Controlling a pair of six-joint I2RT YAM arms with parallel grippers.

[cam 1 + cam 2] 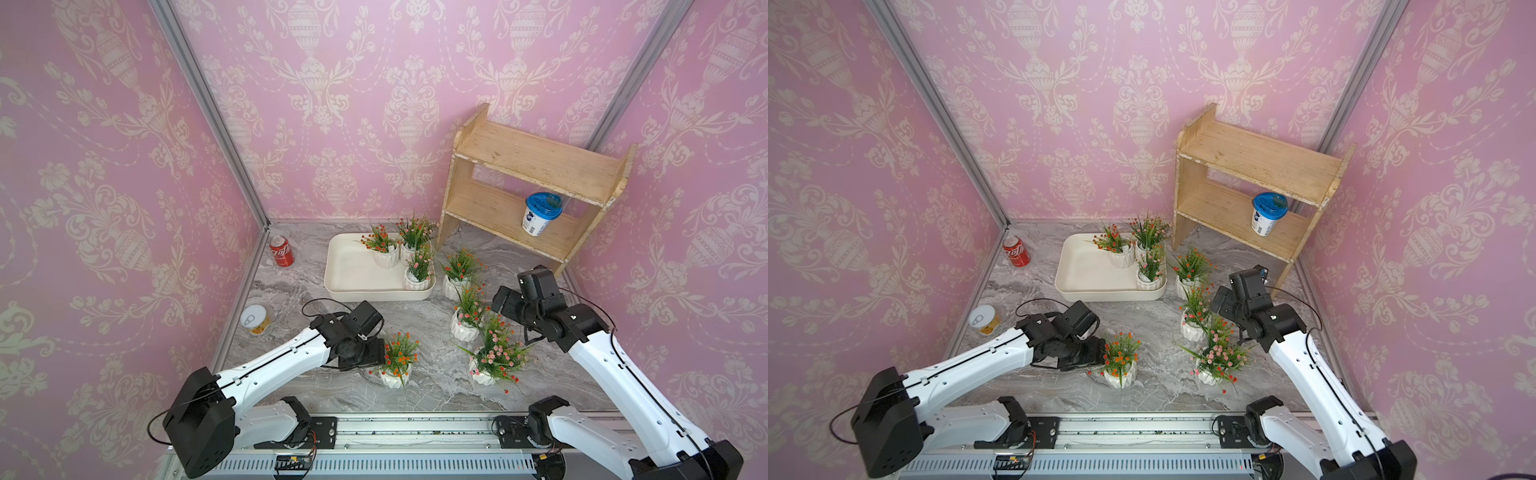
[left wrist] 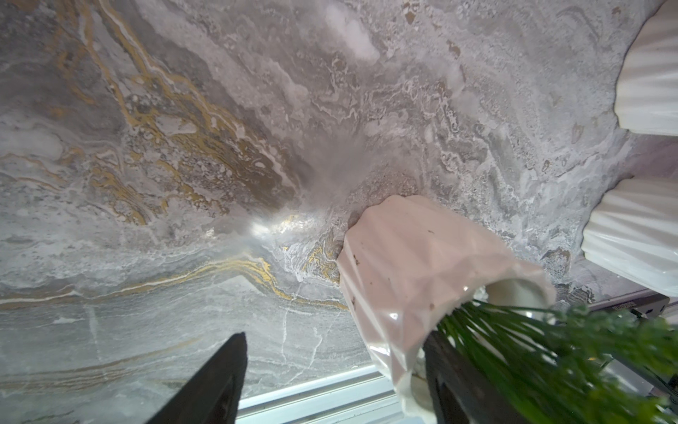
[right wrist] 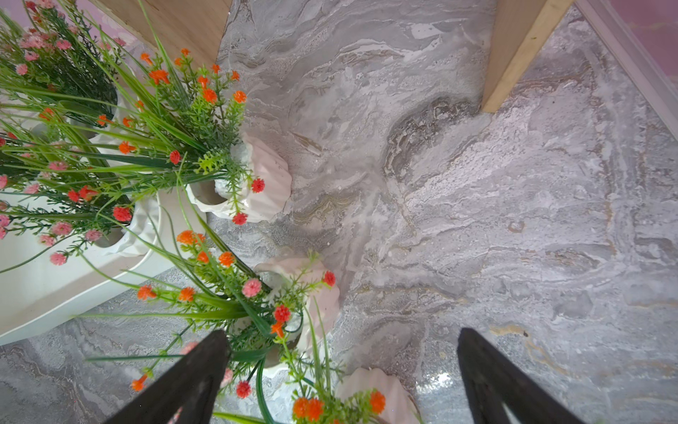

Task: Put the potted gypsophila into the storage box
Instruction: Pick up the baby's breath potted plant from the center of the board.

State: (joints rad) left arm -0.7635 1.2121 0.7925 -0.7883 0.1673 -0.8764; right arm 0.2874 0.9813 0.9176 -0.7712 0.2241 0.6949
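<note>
My left tool (image 2: 334, 336) stands partly open, gripping nothing. The orange-flowered gypsophila pot (image 2: 414, 264) stands upright on the bench (image 1: 436, 386) just right of it, seemingly touching one finger (image 2: 453, 378). The storage box (image 1: 357, 266) lies farther back. My right tool (image 3: 343, 332) gapes, empty.

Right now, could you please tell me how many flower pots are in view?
7. In the storage box: left pot, far pot, near pot. On the table, right of the box: orange pot, middle pot, pink pot; alone in front: front pot. None seems hidden.
</note>
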